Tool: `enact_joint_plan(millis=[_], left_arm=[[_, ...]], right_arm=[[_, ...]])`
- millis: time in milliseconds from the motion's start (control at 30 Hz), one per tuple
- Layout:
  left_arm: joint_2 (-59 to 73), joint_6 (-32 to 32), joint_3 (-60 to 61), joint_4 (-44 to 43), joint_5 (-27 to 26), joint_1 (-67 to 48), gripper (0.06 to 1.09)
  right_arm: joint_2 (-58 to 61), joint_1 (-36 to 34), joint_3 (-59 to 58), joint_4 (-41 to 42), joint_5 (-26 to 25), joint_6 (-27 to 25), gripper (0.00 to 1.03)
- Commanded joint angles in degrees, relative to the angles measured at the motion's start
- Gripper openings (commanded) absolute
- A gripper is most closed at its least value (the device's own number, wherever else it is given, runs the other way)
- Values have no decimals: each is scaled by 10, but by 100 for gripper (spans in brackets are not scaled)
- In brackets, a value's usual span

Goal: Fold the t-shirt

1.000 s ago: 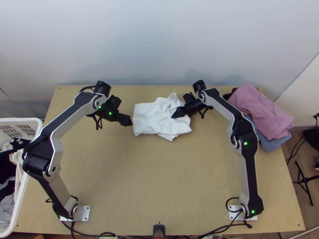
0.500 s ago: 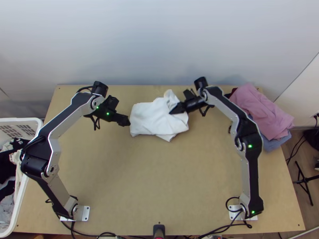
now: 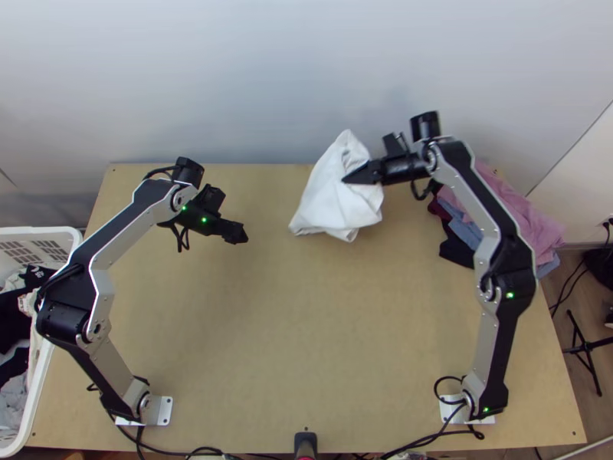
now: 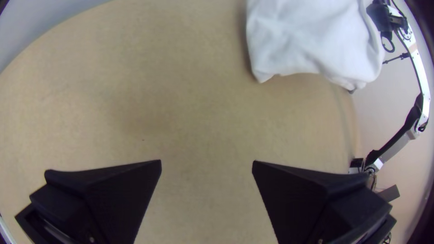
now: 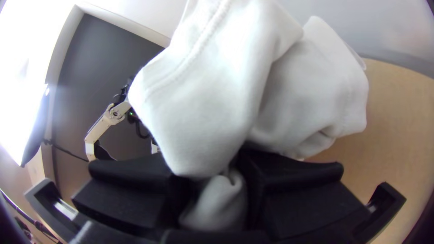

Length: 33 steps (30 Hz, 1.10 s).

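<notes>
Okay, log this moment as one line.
right gripper: fingers shut on white t-shirt | t-shirt: bunched, at least partly lifted | left gripper: fingers open, empty

Over to the top view: can't follow the pink garment (image 3: pixel 534 224) up behind the right arm (image 3: pixel 506 264), nor make out much of the darker clothes (image 3: pixel 454 250) beneath it. Can't get all of the white laundry basket (image 3: pixel 46 368), sliced by the edge, nor tell apart its heaped clothes (image 3: pixel 14 322). Now the right wrist view: can't count the layers of white t-shirt (image 3: pixel 337 203) pinched between the right gripper's (image 3: pixel 348 178) fingers, nor see the whole left arm (image 5: pixel 108 118) behind it. Left wrist view: can't trace the t-shirt past the top edge.
</notes>
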State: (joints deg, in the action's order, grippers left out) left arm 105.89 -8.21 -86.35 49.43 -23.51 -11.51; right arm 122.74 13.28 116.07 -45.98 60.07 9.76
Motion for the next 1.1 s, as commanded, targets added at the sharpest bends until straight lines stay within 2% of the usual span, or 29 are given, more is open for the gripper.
enact_joint_plan(millis=[0, 167, 233, 500, 800, 1067], left_arm=[[-3, -1, 7, 1, 0, 2, 104], [-2, -1, 7, -1, 0, 2, 104], [-1, -2, 9, -3, 0, 2, 104], [0, -2, 11, -15, 0, 1, 104], [-1, -5, 15, -20, -1, 2, 104], [-2, -15, 24, -21, 0, 4, 104]], right_arm=[[-44, -33, 13, 0, 3, 22, 3], [-60, -69, 23, 0, 1, 40, 3], [-66, -87, 29, 0, -15, 40, 3], [-84, -189, 37, -2, -22, 46, 3], [-110, -279, 12, -16, -34, 25, 3], [-134, -330, -23, -19, -34, 9, 3]])
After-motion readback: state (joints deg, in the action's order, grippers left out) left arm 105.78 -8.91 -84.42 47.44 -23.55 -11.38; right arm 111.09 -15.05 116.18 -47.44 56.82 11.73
